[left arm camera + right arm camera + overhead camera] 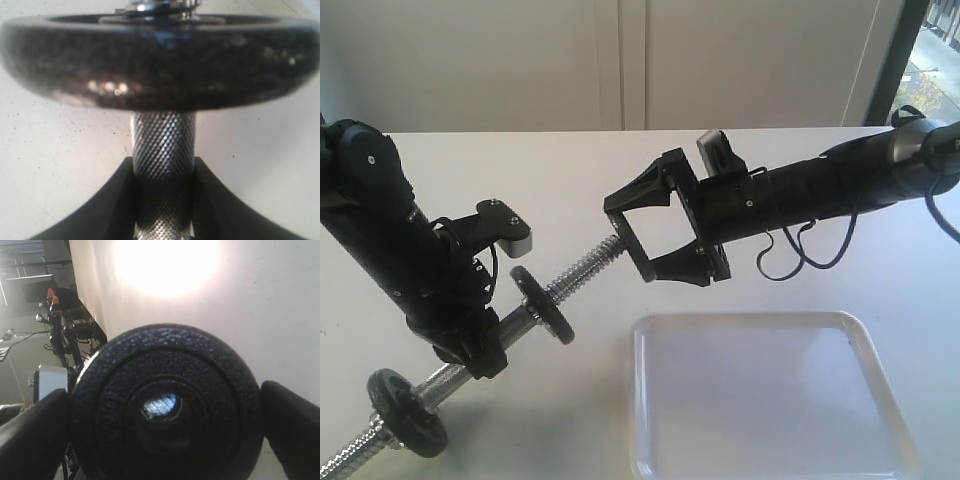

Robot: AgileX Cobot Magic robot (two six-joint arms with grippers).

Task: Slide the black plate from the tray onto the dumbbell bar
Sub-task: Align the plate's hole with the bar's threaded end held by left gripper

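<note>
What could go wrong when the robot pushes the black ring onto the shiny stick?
1. The right gripper holds the black plate only by its rim, so a bump on the threads might twist it loose.
2. The plate's hole must meet the tip of the dumbbell bar. If it is off-centre, it could jam.
3. The left gripper clamps the tilted bar at one spot, so a hard push might swing it.

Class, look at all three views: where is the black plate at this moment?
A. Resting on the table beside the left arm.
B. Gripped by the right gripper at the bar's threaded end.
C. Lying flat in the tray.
B: the right gripper pinches the black plate by its rim at the threaded tip of the dumbbell bar, and the tray holds nothing.
</note>
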